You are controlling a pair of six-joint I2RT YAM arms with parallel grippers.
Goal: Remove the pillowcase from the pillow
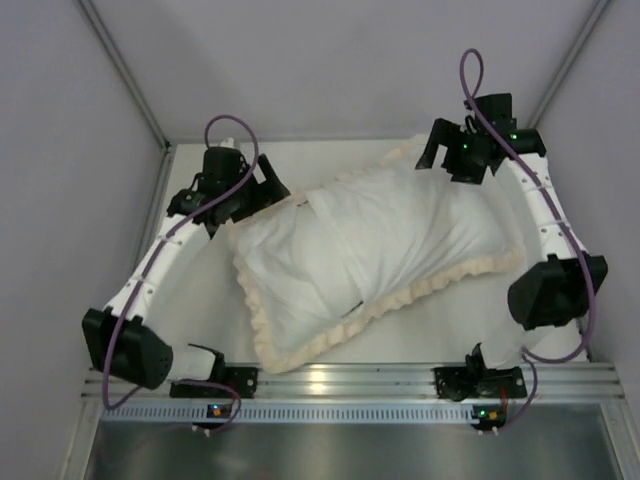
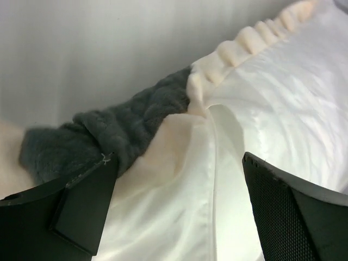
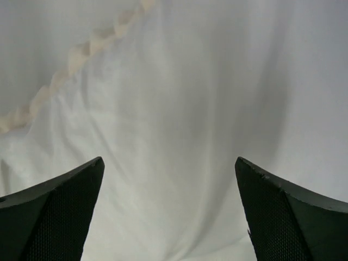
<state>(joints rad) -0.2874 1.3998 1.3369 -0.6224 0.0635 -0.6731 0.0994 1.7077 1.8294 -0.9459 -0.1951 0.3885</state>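
Note:
The pillowcase point(image 1: 370, 250) lies diagonally on the table, white face up and plumped out, with its cream frill point(image 1: 420, 290) round the edge. The pillow is hidden inside it. My left gripper point(image 1: 262, 196) is open at the case's far left corner. In the left wrist view the left gripper point(image 2: 179, 163) straddles white fabric, with a fold of the grey plush face point(image 2: 125, 125) and frill point(image 2: 244, 43) just beyond. My right gripper point(image 1: 436, 152) is open at the far right corner. In the right wrist view the right gripper point(image 3: 168, 163) hovers over smooth white pillowcase fabric point(image 3: 179, 98).
The white table point(image 1: 200, 300) is enclosed by grey walls with a metal post at each far corner, the left one point(image 1: 125, 70). A metal rail point(image 1: 340, 385) carrying both arm bases runs along the near edge. The case fills most of the table.

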